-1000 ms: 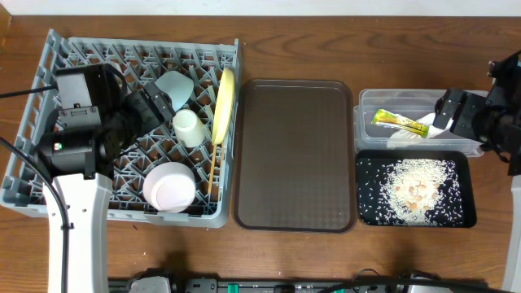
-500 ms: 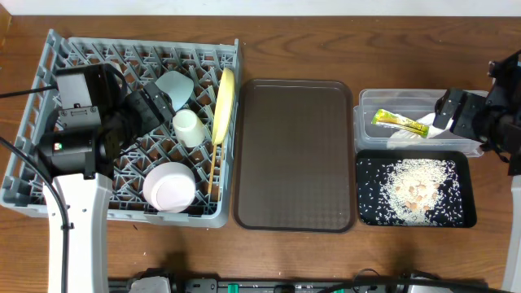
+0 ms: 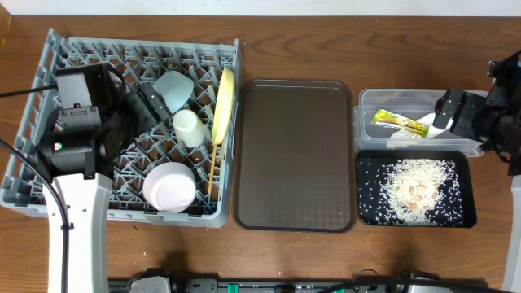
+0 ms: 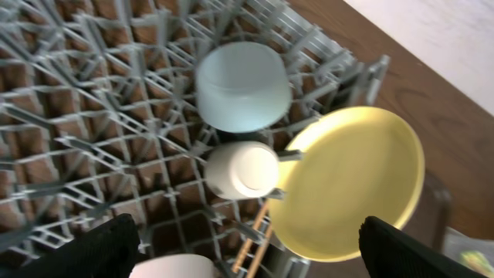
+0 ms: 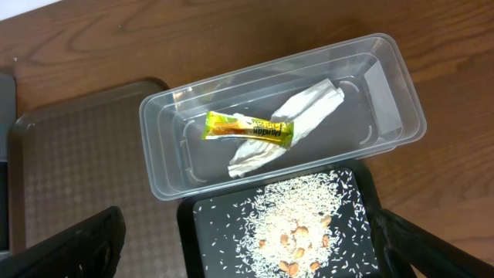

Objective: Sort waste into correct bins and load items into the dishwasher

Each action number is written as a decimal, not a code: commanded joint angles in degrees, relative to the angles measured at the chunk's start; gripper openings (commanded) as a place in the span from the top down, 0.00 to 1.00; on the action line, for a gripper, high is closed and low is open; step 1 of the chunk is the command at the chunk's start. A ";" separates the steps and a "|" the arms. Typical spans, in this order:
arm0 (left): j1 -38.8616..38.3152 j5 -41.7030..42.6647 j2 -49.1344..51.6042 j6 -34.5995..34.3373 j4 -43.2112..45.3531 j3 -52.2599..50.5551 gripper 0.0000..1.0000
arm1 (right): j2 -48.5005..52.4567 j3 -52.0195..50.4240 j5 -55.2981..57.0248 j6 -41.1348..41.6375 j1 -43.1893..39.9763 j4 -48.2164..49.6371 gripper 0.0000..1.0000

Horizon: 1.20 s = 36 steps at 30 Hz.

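Observation:
The grey dish rack (image 3: 49, 163) holds the yellow plate (image 3: 224, 102) on edge, the light blue bowl (image 3: 173, 85), the small white cup (image 3: 189, 128), the white bowl (image 3: 169, 186) and the chopsticks (image 3: 212, 175). My left gripper (image 3: 153, 106) hovers open and empty above the rack, left of the cup (image 4: 241, 170) and the blue bowl (image 4: 243, 85). The clear tub (image 3: 362, 98) holds the yellow-green sachet (image 3: 399, 123) and the napkin (image 5: 309, 112). The black tray (image 3: 362, 187) holds the rice scraps (image 3: 415, 187). My right gripper (image 3: 452, 114) is open and empty above the tub's right end.
The dark brown serving tray (image 3: 295, 155) lies between the rack and the bins, with nothing on it. Brown nut-like bits lie among the rice (image 5: 309, 232). The wooden table (image 3: 326, 49) runs behind and to the right of the bins.
My left gripper has stayed in place beside the cup and blue bowl. The right arm and all objects have not moved.

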 commanded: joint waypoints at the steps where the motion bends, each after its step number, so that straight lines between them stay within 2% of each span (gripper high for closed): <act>1: 0.15 -4.50 0.33 3.04 -0.13 0.13 0.06 | 0.00 0.61 -0.22 0.79 -0.20 -0.07 0.01; 7: 0.15 -0.98 0.09 2.99 0.07 0.07 0.06 | 0.00 0.61 -0.22 0.79 -0.20 -0.07 0.01; 10: -0.07 -2.47 -4.39 3.04 0.09 -0.66 0.06 | 0.00 0.61 -0.22 0.79 -0.20 -0.07 0.01; 16: -0.33 -7.39 -19.17 3.06 0.11 -6.29 0.07 | 0.00 0.61 -0.22 0.79 -0.20 -0.07 0.01; 25: -0.33 -12.87 -46.95 3.02 2.21 -28.46 0.06 | 0.00 0.61 -0.22 0.79 -0.20 -0.07 0.01; 30: -0.33 -12.87 -59.12 3.02 11.87 -42.73 0.06 | 0.00 0.61 -0.22 0.79 -0.20 -0.07 0.01; 33: -0.33 -12.85 -64.52 3.02 23.96 -51.47 0.06 | 0.00 0.61 -0.22 0.79 -0.20 -0.07 0.01; 36: -0.33 -12.81 -68.00 3.02 40.15 -59.45 0.06 | 0.00 0.61 -0.22 0.79 -0.20 -0.07 0.01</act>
